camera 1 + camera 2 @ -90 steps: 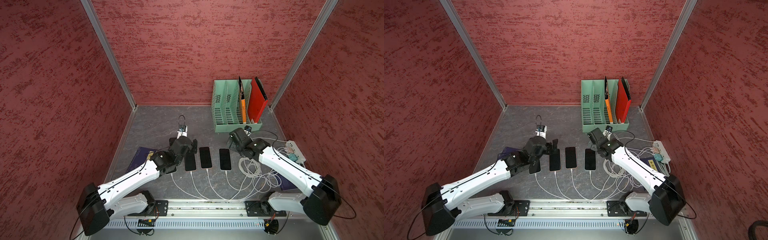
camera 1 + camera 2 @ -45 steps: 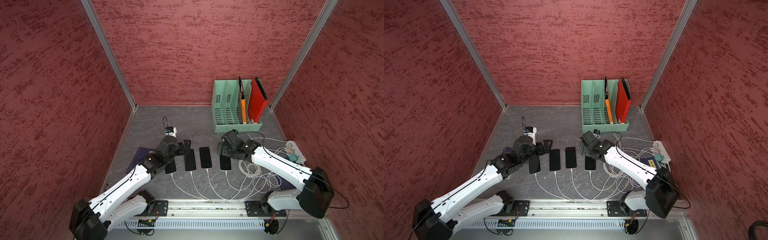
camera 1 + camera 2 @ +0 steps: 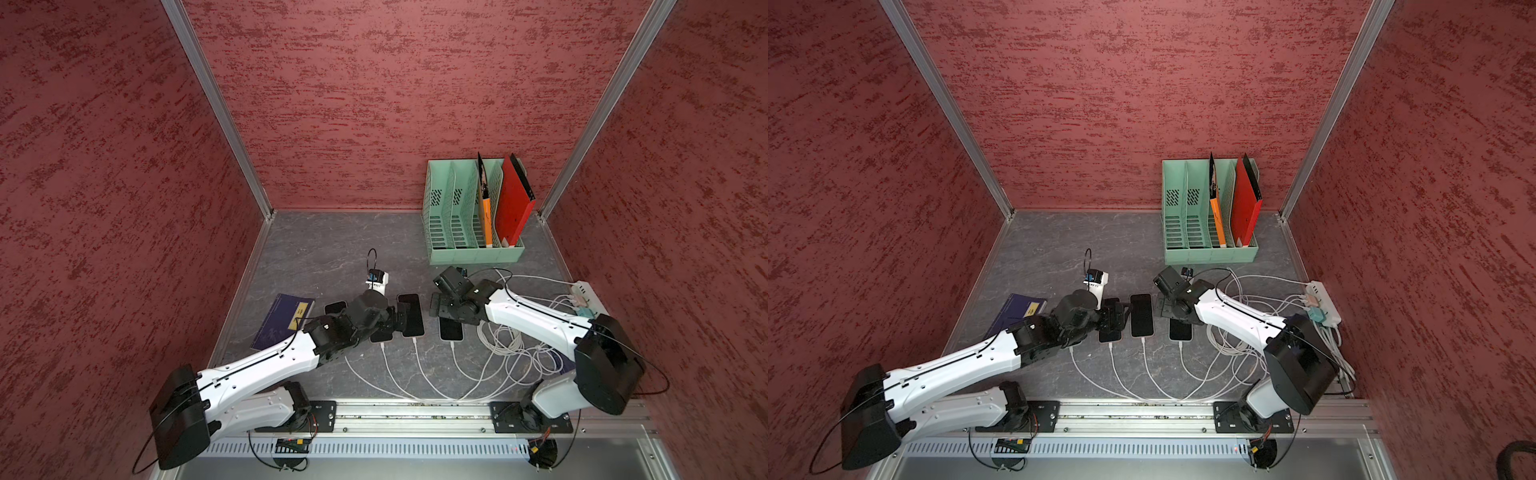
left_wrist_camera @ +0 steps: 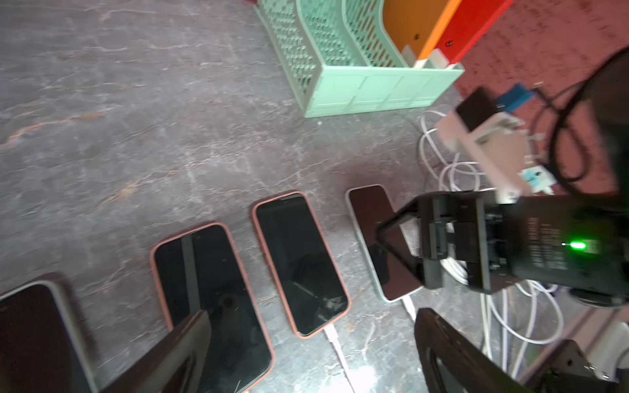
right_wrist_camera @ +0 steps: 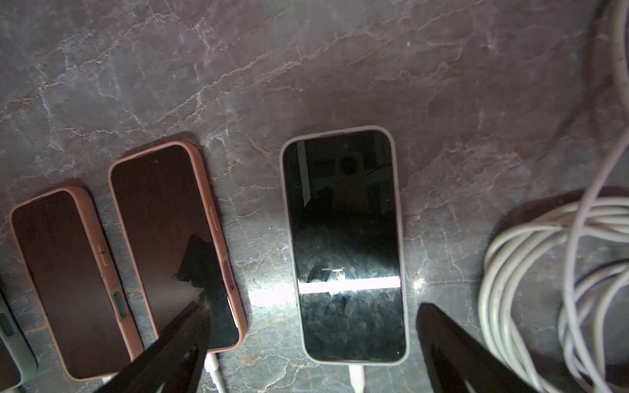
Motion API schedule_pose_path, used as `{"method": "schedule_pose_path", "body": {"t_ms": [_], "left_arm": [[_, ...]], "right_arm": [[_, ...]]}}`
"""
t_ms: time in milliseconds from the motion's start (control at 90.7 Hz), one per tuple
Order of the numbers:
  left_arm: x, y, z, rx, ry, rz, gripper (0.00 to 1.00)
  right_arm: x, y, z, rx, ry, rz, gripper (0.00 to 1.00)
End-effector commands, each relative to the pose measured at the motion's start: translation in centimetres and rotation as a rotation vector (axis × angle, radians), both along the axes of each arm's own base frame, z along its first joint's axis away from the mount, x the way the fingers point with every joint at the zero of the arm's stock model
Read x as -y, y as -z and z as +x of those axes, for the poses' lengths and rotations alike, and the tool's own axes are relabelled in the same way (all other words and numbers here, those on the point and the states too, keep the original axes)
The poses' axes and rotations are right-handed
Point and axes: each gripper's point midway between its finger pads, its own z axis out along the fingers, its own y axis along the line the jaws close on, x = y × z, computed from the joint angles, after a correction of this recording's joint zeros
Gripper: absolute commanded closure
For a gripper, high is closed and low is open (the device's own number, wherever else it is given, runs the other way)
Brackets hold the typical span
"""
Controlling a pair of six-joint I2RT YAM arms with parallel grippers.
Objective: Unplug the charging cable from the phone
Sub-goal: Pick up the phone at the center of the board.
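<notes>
your right gripper [image 5: 311,304] hangs with its jaws wide apart and nothing in them, over the white-cased phone [image 5: 343,238]. in the right wrist view a finger stands to either side of the phone's cable end. that phone lies flat, screen up, at the 3 o'clock end of the row, and the charging cable [image 5: 355,376] is plugged into its 6 o'clock edge. at its 3 o'clock a cable coil [image 5: 544,223] crowds the table near one finger. at its 9 o'clock a pink-cased phone [image 5: 170,238] lies just beside it, under the other finger. your left gripper [image 4: 311,311] is spread open too and empty, above the middle of the row.

further out, a green file rack [image 3: 473,253] stands at 1 o'clock of the table [image 3: 324,249], a power strip [image 3: 586,297] at 3 o'clock and a blue notebook [image 3: 282,320] at 9 o'clock.

in both top views the right wrist hides the white-cased phone's far half. the right wrist view shows its whole screen and the seated plug. only the left wrist view shows the right gripper from the side, and you cannot tell there whether it touches the phone.
</notes>
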Motion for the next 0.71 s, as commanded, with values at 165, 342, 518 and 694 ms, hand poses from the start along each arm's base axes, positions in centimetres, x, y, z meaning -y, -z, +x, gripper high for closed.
{"method": "schedule_pose_path", "body": {"t_ms": [165, 342, 518, 694], "left_arm": [[0.4, -0.6, 0.0, 0.022, -0.023, -0.058, 0.02], [-0.9, 0.6, 0.1, -0.016, -0.097, -0.052, 0.0], [-1.9, 0.6, 0.4, -0.027, -0.155, -0.051, 0.0], [-2.7, 0.5, 0.6, -0.038, -0.192, -0.063, 0.0]], "right_arm": [[0.6, 2.2, -0.4, -0.055, 0.001, -0.026, 0.02], [1.4, 3.4, -0.3, -0.069, -0.005, -0.09, 0.01], [1.5, 4.0, -0.3, -0.036, -0.027, -0.082, 0.01], [0.6, 2.8, 0.0, -0.029, -0.078, -0.02, 0.02]]}}
